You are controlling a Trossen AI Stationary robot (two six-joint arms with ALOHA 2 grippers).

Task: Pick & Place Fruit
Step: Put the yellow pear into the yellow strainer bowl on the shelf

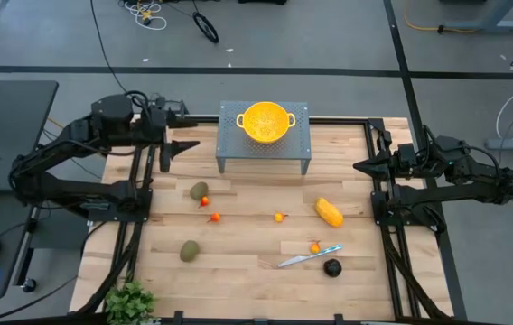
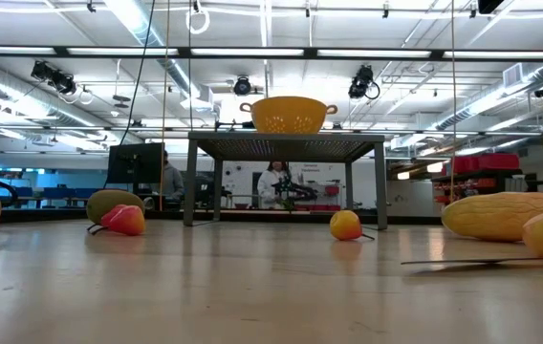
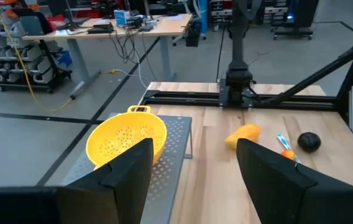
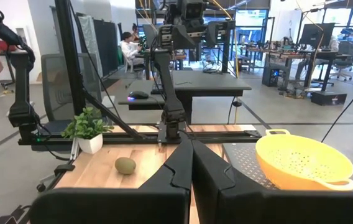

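The fruit lies loose on the wooden table. Two olive-brown ovals [image 1: 200, 190] [image 1: 190, 251] sit toward the left. A yellow-orange oblong [image 1: 329, 212] and a dark round one [image 1: 331, 267] sit toward the right. Tiny orange-red pieces [image 1: 214, 217] [image 1: 279, 217] [image 1: 314, 246] lie between them. My left gripper [image 1: 193, 144] [image 3: 195, 168] hovers open at the far left, beside the stand. My right gripper [image 1: 358, 166] [image 4: 192, 168] is shut at the table's right edge, above the wood. Neither gripper touches anything.
A yellow perforated bowl [image 1: 266, 121] [image 2: 289, 113] stands on a grey perforated stand [image 1: 229, 149] at the far middle. A silver knife with a pale blue handle [image 1: 309, 258] lies near the dark fruit. A small potted plant [image 1: 130, 300] is at the near left corner. People show in the room beyond.
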